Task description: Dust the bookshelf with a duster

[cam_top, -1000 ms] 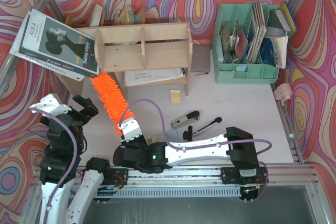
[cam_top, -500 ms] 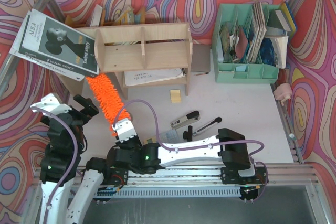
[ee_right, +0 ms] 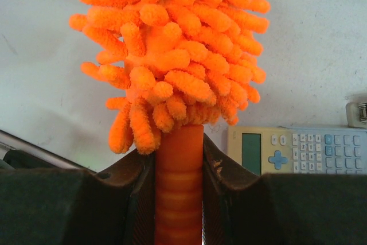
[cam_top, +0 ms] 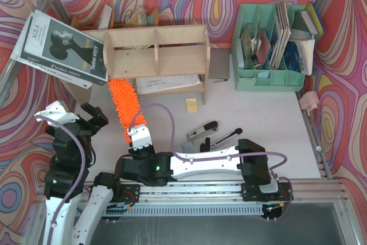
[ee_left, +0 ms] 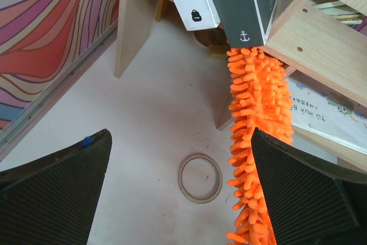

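Gripping the duster [ee_right: 172,61], right fingers [ee_right: 232,202] (left fingers [ee_left: 57,170] wide).

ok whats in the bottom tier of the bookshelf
A white printed booklet lies in the bottom tier of the bookshelf, behind the front edge; the tier above hides whatever sits further back.

White shells and black joints on both arms, left arm [cam_top: 60,170], right arm [cam_top: 200,164], lilac cable [cam_top: 155,113] looping along each, small green light [cam_top: 153,168] on right arm's joint, left end effector [ee_left: 180,142] fingers [ee_left: 54,182] black, coarse woven texture, blue fleck at one tip
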`<state>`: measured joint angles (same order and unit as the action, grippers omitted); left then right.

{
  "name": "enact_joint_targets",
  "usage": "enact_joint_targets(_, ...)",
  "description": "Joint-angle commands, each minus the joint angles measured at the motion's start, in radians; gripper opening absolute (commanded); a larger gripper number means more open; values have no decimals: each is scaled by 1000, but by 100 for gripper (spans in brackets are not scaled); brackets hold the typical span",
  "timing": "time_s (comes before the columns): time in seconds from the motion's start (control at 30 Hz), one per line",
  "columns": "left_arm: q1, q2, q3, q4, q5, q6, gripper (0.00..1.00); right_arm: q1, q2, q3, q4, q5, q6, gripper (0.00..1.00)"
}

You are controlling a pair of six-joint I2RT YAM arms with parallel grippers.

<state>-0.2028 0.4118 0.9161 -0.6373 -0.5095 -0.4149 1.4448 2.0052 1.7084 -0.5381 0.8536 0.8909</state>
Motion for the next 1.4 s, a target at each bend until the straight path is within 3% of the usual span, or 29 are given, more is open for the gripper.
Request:
enact_joint_targets(0.0,6,-11,-11,10,-2,-5,99,-3,-10,12,45,87,19,0)
enact_joint_targets(0.23,6,-9,-10,9,-3,-4,99,-3,-8,-25,251,-25,-181,0)
enact_joint_targets(0.53,6,-14,-11,9,-7,-5,98,-3,20,-19,349,-145,-319,0)
enact_joint_targets(0.87,6,-12,-11,8,-5,-5,99,-6,-55,-78,114,111,-7,0)
enact_joint_targets(1.03,6,-13,-10,8,-4,-5,99,-6,-81,-101,59,146,82,0)
enact_joint_targets(1.37,6,-10,-11,8,-7,-5,99,-6,-40,-96,345,-69,-239,0)
